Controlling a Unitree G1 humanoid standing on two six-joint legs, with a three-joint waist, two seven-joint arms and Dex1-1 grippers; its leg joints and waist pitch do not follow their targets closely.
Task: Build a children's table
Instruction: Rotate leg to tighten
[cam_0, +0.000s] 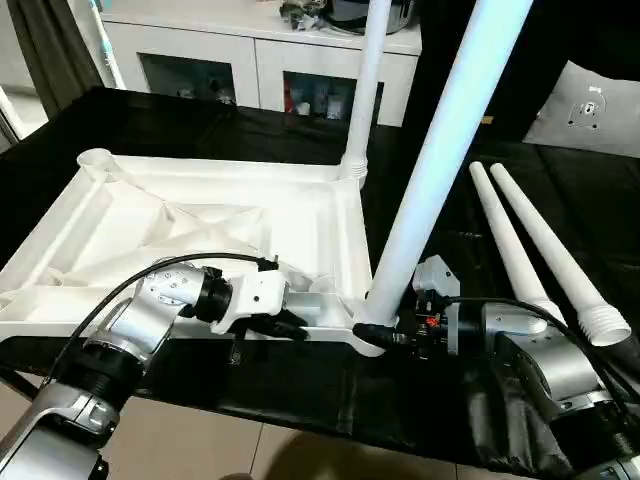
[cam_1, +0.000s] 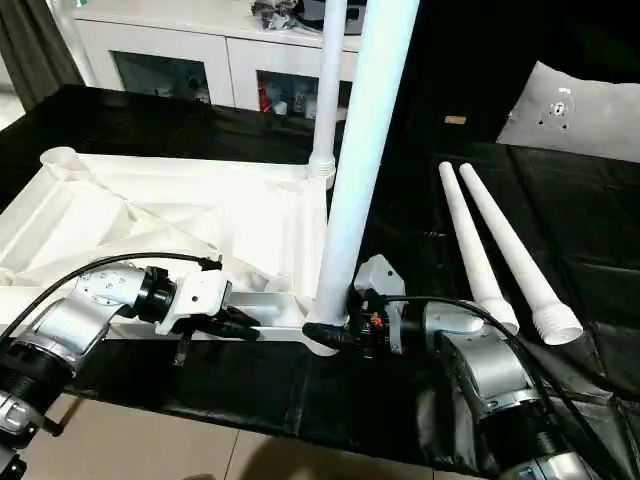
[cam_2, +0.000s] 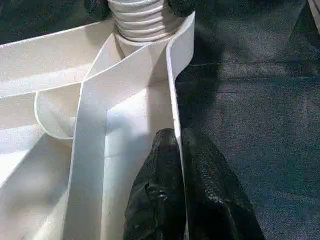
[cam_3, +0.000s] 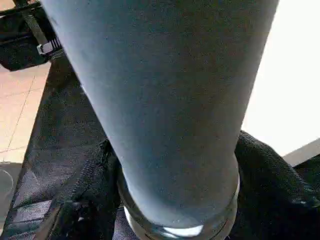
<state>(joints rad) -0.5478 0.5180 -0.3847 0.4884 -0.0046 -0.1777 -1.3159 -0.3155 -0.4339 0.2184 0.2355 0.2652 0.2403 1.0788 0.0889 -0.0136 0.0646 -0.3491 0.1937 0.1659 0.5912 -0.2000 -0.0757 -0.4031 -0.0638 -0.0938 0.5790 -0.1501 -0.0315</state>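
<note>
Pinched the upturned tabletop's (cam_0: 60, 235) near rim in the shut left tool (cam_2: 176, 136). Clasped the leg (cam_0: 440, 150), upright in its near corner socket (cam_0: 366, 343), with the right tool (cam_0: 386, 335). Risked jamming it crooked if pushed off-axis.

The white plastic table top (cam_0: 200, 240) lies upside down at the centre-left of the frame, its ribbed underside facing up. One tapered leg (cam_0: 368, 85) stands upright in the far right corner socket; another leg (cam_0: 440, 165) rises, slightly tilted, from the near right corner. Two loose legs (cam_0: 530, 255) lie side by side at the right, flared ends nearest the camera.
</note>
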